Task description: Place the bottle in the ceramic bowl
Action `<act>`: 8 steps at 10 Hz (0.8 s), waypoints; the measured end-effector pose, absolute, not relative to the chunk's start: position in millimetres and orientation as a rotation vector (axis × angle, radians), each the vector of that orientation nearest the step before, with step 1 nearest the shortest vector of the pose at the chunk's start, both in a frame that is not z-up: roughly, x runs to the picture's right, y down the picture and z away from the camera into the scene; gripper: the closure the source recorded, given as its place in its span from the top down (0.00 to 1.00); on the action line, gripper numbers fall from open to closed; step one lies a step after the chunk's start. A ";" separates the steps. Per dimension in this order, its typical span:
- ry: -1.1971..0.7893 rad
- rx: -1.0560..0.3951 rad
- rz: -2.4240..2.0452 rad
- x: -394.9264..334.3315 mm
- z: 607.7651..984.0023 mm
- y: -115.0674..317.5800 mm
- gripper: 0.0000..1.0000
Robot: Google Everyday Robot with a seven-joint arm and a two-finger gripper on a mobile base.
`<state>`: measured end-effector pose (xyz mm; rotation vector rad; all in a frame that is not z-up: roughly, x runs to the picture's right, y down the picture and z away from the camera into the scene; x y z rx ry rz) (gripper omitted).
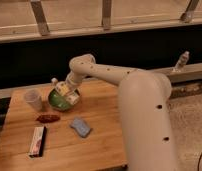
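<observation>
The green ceramic bowl (54, 102) sits at the back left of the wooden table. My gripper (64, 90) hangs right over it, reaching down from the white arm. It is shut on the small white bottle (54, 81), which lies crosswise and tilted in its grasp. The bottle's upper end pokes up past the bowl's back rim and its lower end points into the bowl's right side. I cannot tell whether the bottle touches the bowl.
A clear plastic cup (33, 99) stands just left of the bowl. In front of the bowl lie a dark red snack (48, 118), a blue sponge-like pad (81, 127) and a flat red-and-white box (37, 141). My large white arm body (144, 120) covers the table's right side.
</observation>
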<state>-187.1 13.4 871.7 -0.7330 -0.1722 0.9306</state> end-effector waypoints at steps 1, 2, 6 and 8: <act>-0.171 -0.732 0.931 -186.1 871.8 13.2 0.17; -0.171 -0.732 0.932 -185.6 871.9 13.1 0.27; -0.172 -0.733 0.931 -186.7 871.8 13.5 0.66; -0.172 -0.733 0.931 -186.7 871.7 13.5 0.80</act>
